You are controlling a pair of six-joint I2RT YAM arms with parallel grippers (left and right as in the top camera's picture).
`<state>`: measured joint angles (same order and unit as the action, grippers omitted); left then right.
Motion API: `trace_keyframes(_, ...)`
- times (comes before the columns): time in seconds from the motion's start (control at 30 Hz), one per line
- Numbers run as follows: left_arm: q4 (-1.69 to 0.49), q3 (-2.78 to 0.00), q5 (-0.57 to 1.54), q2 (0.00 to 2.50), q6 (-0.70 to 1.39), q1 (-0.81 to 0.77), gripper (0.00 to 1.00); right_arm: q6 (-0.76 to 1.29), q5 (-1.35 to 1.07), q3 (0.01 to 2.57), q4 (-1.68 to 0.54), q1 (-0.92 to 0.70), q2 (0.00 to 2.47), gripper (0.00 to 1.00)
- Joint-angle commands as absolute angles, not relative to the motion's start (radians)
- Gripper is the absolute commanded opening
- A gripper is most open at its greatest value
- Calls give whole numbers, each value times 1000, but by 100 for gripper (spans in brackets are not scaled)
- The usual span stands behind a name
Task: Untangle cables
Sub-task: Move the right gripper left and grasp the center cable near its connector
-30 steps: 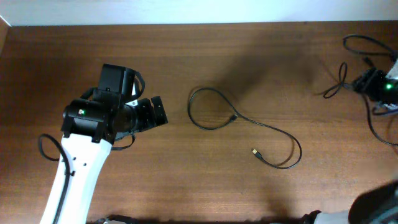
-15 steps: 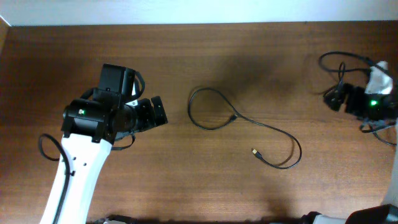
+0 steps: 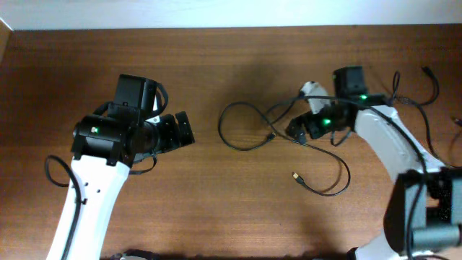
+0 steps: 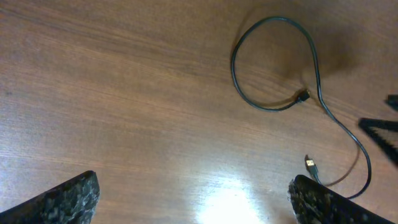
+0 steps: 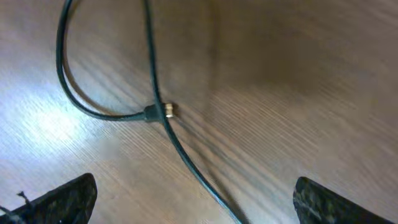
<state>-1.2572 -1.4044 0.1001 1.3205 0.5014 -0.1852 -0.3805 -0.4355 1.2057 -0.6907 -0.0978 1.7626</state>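
Observation:
A thin black cable (image 3: 220, 126) lies on the wooden table in a loop, crossing itself at a small plug (image 3: 271, 136). Its other end curves round to a USB plug (image 3: 296, 175). My right gripper (image 3: 294, 131) is open and hovers just right of the crossing. In the right wrist view the cable (image 5: 150, 62) and plug (image 5: 163, 112) lie ahead of the open fingers (image 5: 196, 199). My left gripper (image 3: 185, 130) is open and empty, left of the loop. The left wrist view shows the loop (image 4: 232, 62), both plugs (image 4: 303, 96) and the open fingers (image 4: 199, 199).
Another loose black cable lies on the table at the back right near the right arm. One arm wire (image 3: 271, 112) arcs from the right wrist over the cable loop. The table's back edge meets a white wall (image 3: 231, 14).
My right arm has swung in from the far right edge to hover over the middle of the cable. The left arm and the cable have not moved.

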Motion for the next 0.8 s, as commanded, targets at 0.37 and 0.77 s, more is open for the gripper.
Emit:
trace_keyframes(0.37, -1259, -1407, 100, 1326, 492, -187, 99, -625, -358, 1194, -639, -145, 1921, 85)
trace_keyframes(0.77, -1259, -1407, 100, 1326, 492, -187, 99, -625, -358, 1122, -609, -145, 1921, 61)
